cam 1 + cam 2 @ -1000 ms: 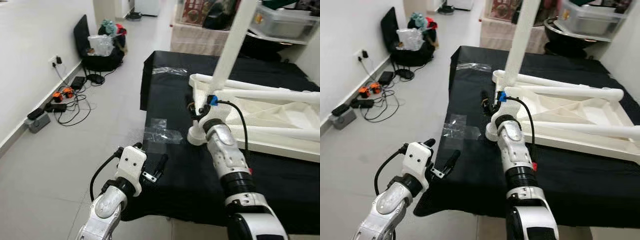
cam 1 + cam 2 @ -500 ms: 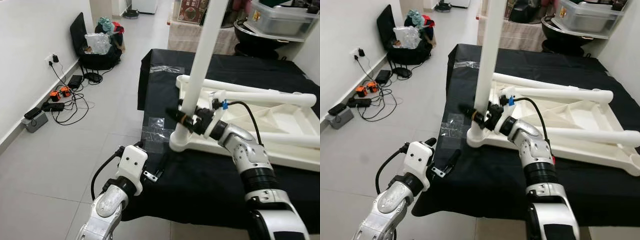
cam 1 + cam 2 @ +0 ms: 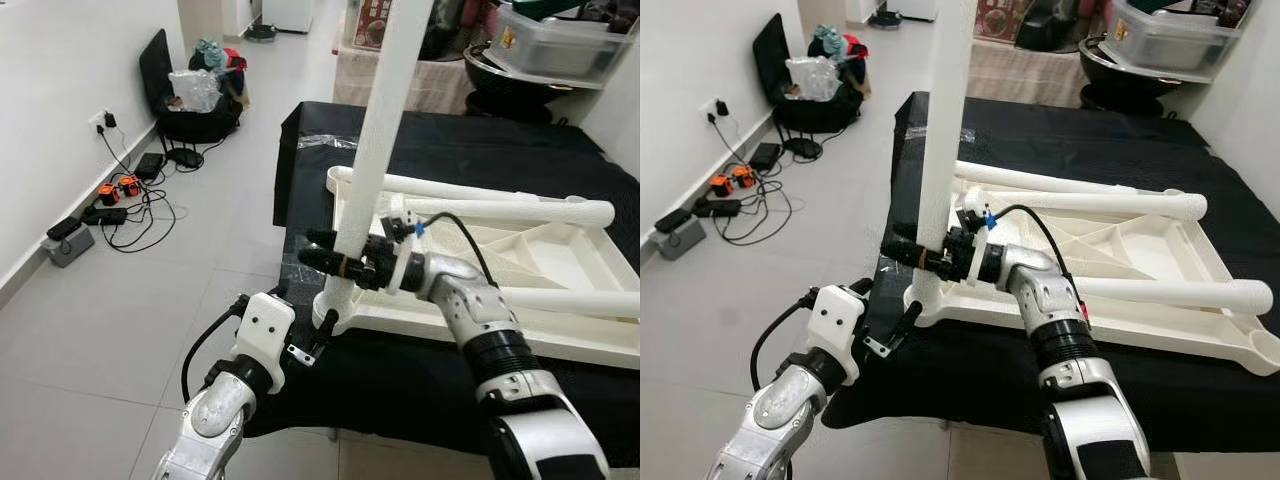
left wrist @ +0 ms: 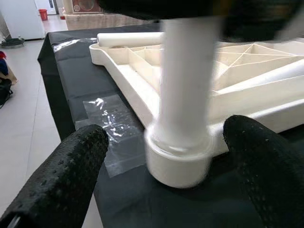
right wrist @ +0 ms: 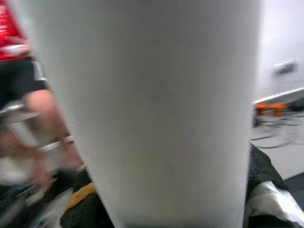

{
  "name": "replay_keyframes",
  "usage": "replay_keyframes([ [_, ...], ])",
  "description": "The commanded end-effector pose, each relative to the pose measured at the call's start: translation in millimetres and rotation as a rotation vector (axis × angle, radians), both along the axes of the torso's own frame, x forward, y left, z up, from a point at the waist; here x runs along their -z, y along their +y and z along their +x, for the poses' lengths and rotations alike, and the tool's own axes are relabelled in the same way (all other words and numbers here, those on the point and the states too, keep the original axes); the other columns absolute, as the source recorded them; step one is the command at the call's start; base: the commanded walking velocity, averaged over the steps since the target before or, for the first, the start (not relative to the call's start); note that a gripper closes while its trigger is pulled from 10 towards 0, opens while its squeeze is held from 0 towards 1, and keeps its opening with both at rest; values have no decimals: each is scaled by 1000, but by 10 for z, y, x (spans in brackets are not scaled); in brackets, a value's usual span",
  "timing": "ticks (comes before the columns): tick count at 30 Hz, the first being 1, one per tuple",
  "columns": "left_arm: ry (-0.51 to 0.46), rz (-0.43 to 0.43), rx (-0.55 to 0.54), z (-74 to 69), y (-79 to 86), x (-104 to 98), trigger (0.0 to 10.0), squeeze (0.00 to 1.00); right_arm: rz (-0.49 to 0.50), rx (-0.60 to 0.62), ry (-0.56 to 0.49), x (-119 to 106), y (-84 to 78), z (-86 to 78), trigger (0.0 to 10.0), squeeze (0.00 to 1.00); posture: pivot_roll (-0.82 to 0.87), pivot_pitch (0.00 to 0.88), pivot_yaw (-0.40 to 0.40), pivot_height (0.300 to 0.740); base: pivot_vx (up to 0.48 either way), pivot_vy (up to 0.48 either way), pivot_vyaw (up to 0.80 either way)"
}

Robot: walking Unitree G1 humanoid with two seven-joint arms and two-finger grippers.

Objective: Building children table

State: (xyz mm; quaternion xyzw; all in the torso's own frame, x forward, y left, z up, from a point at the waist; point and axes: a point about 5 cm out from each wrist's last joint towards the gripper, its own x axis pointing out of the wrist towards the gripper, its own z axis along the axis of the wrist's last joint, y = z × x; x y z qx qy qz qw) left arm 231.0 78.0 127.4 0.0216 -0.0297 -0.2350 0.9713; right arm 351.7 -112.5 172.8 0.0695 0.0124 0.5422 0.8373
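one white table leg is standing up in the corner socket of the upside-down white tabletop, and that's the piece you're working on right now. your right gripper is clamped around the leg low down, just above the socket, with the fingers wrapped on either side of the tube. the right wrist view shows the white tube pressed right up against the camera.

your left gripper sits at the near edge of the black-covered table, fingers spread apart, one on each side of the socket base but not touching it as far as i can tell. looks like it's lined up to steady or twist the base.

progress wise: the tabletop lies flat, underside up, on the black cloth, with the ribbing showing. two more white legs lie across it, so by my read only one is going in, and i can't tell if it's fully seated or only resting in the socket. you've got most of the build ahead of you, plus flipping it at the end.

around that: a scrap of clear plastic wrap lies on the cloth just beside the socket. off on the tiled floor by the wall are a tangle of cables and chargers and a black bag with stuff piled on it.
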Motion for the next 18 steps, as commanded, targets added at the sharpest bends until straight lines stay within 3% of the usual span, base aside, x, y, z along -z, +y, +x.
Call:
replay_keyframes([
  [1, 10, 0, 0, -10, -12, 20, 10000, 0, 5, 249, -11, -15, -94, 154, 0, 0, 56, 0, -96, 740, 0, 0, 0],
  [2, 10, -1, 0, -9, -10, 20, 10000, 0, -11, 430, -7, -13, -149, 244, 0, 0, 53, 0, -95, 740, 0, 0, 0],
  [5, 11, 0, 2, -6, -8, 22, 10000, 0, -60, 798, 4, 5, -316, 352, 0, 0, 51, 2, -89, 740, 0, 0, 0],
  [6, 11, 0, 2, -6, -8, 22, 10000, 0, -60, 798, 4, 5, -316, 352, 0, 0, 51, 2, -89, 740, 0, 0, 0],
  [9, 12, 2, 3, -2, -12, 25, 10000, 0, -112, 1063, 0, 45, -491, 340, 0, 0, 53, 1, -92, 740, 0, 0, 0],
  [10, 12, 2, 3, -2, -12, 25, 10000, 0, -112, 1063, 0, 45, -491, 340, 0, 0, 53, 1, -92, 740, 0, 0, 0],
  [11, 12, 2, 3, -1, -13, 26, 10000, 0, -139, 1151, -20, 67, -538, 299, 0, 0, 51, 0, -91, 740, 0, 0, 0],
  [12, 12, 2, 3, -1, -13, 26, 10000, 0, -139, 1151, -20, 67, -538, 299, 0, 0, 51, 0, -91, 740, 0, 0, 0],
  [13, 12, 1, 3, 1, -14, 24, 10000, 0, -155, 1260, -14, 106, -597, 236, 0, 0, 54, 0, -92, 740, 0, 0, 0],
  [14, 12, 1, 3, 1, -14, 24, 10000, 0, -155, 1260, -14, 106, -597, 236, 0, 0, 54, 0, -92, 740, 0, 0, 0],
  [17, 11, 1, 2, 4, -17, 23, 10000, 0, -139, 1446, 57, 227, -626, 114, 0, 0, 51, 0, -96, 740, 0, 0, 0],
  [18, 11, 1, 2, 5, -18, 23, 10000, 0, -132, 1461, 74, 250, -597, 109, 2275, 0, 51, 0, -96, 740, 0, 0, 0],
])
